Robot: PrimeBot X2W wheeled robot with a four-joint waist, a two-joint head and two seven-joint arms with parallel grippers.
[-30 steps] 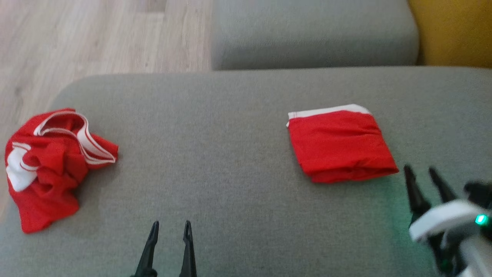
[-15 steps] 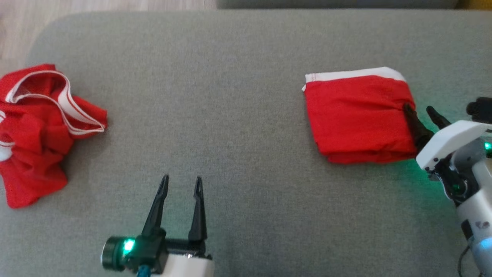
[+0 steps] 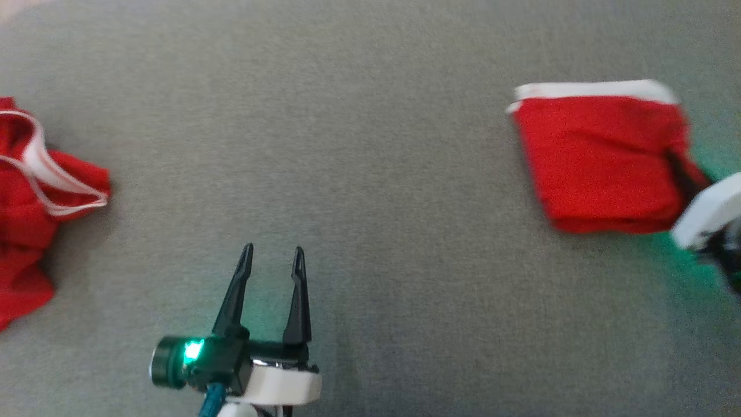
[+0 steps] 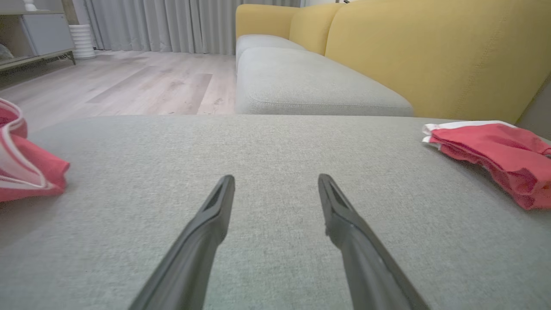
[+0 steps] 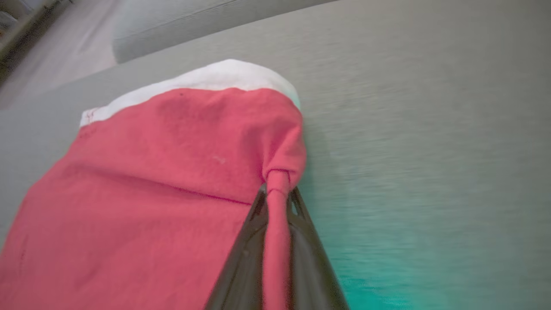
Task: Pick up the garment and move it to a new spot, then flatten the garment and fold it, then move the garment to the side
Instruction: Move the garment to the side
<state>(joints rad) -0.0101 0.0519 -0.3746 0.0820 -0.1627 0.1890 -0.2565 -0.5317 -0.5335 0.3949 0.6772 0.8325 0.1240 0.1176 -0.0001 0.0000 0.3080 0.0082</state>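
The left pincer (image 3: 272,249) has two long, dark, tapering fingers (image 3: 234,295). Behind them sit a black housing (image 3: 228,365) with a green light (image 3: 193,350), a teal cable (image 3: 213,399) and a white cuff (image 3: 283,388). The right pincer (image 5: 275,191) is dark too, with a white shell (image 3: 706,208) behind.

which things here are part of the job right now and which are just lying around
In the job: folded red garment; right gripper, shut on its edge; grey cushion under it.
Lying about: crumpled red garment; left gripper, open, holding nothing; yellow sofa back.
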